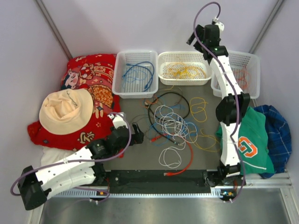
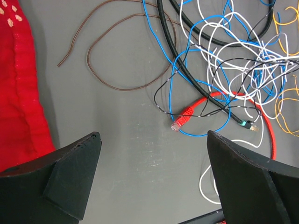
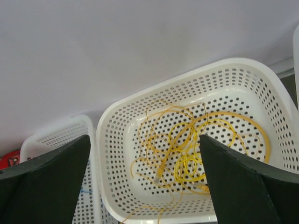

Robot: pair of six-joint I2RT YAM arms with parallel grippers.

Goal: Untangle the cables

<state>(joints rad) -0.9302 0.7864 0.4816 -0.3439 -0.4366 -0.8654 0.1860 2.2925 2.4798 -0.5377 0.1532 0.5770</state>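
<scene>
Drop-off step, I judge: right hand (image 3: 145, 140) apart over basket (image 3: 117, 158) of yellow cables (image 3: 187, 154); left hand (image 2: 154, 135) apart, next pinch red plug (image 2: 184, 116) at 1 o'clock.

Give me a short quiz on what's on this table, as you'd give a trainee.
1. True or false: the middle white perforated plastic basket holds thin yellow cables.
2. Which colour are the thin cables in the left white perforated basket? A blue, B red, C black.
3. Fill in: on the red patterned cloth lies a cream floppy ____.
Key: 1 true; 2 A; 3 hat.
</scene>
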